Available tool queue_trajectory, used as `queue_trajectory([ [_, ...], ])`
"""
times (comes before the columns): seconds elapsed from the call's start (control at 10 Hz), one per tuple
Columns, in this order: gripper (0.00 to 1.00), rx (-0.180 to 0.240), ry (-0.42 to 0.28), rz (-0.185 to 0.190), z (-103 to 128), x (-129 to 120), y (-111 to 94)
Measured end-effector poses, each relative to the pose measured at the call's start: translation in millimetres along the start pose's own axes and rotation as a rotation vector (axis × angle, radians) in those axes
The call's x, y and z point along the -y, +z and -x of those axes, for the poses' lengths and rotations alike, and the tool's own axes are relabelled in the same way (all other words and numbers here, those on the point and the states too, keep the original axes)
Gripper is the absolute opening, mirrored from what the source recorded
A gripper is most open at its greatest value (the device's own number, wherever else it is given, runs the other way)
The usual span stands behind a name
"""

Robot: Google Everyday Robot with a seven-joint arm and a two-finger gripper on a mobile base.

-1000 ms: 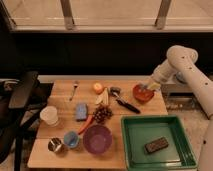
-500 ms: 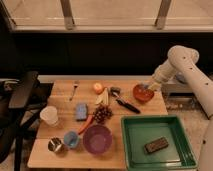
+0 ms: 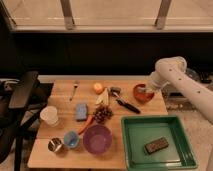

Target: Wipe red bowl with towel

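Observation:
The red bowl (image 3: 142, 95) sits near the table's far right edge. Above it is my gripper (image 3: 147, 89), which reaches in from the right on the white arm and is shut. The bowl's right rim is partly hidden behind the gripper.
On the wooden table (image 3: 60, 150) stand a purple bowl (image 3: 97, 138), a small blue-grey bowl (image 3: 71, 139), a metal cup (image 3: 55, 145), a white cup (image 3: 49, 115), a blue sponge (image 3: 81, 111), grapes (image 3: 103, 113), an orange (image 3: 98, 88) and a black-handled tool (image 3: 125, 103). A green tray (image 3: 135, 150) holds a dark block (image 3: 156, 145).

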Motion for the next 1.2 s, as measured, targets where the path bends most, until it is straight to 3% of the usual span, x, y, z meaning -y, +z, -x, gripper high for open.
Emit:
queue_trajectory([
  [0.1, 0.00, 0.004, 0.001, 0.004, -0.2, 1.0, 3.2],
  [0.4, 0.00, 0.083, 0.090, 0.076, -10.3, 3.0, 34.5],
  [0.7, 0.00, 0.158, 0.155, 0.122, -5.6, 8.5, 51.8],
  [0.9, 0.00, 0.169, 0.156, 0.134, -1.7, 8.2, 54.3],
  [1.0, 0.00, 0.171, 0.148, 0.132, 7.9, 10.7, 58.5],
  [1.2, 0.00, 0.191, 0.165, 0.122, 6.4, 15.6, 59.9],
])
